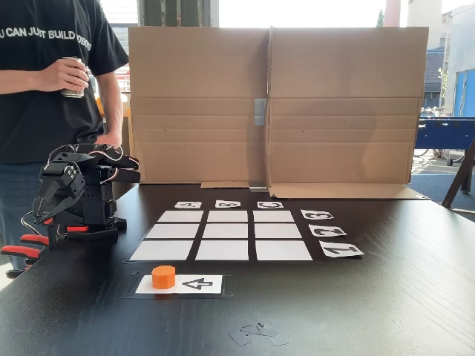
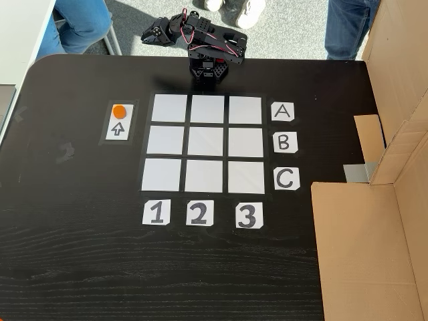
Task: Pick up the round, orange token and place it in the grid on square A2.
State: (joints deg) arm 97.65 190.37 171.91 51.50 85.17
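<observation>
**Operator:** Report the location of the token.

**Technician:** The token rests on a white arrow card, at the end the arrow points to. It is well apart from the gripper. In the low fixed view it lies right of and nearer the camera than the gripper. In the top-down fixed view it lies below and slightly left of it.

**Operator:** Token appearance?

**Technician:** Short bright orange cylinder, sides slightly faceted, flat top. It is narrower than one grid cell.

**Operator:** Grid contents?

**Technician:** The grid comprises nine white cells in three rows of three, separated by black gaps. All nine cells are plain white. Square A2 is the middle cell of the row nearest the arm base. Letter cards A, B, C line one edge; number cards 1, 2, 3 line another.

**Operator:** Gripper state?

**Technician:** The arm is folded at the table edge with the gripper pointing mostly sideways, off to the side of the grid. The jaws are closed; nothing is seen between them.

**Operator:** Surroundings?

**Technician:** Black table. A cardboard screen stands beyond the grid. A person holding a can stands behind the arm.
</observation>
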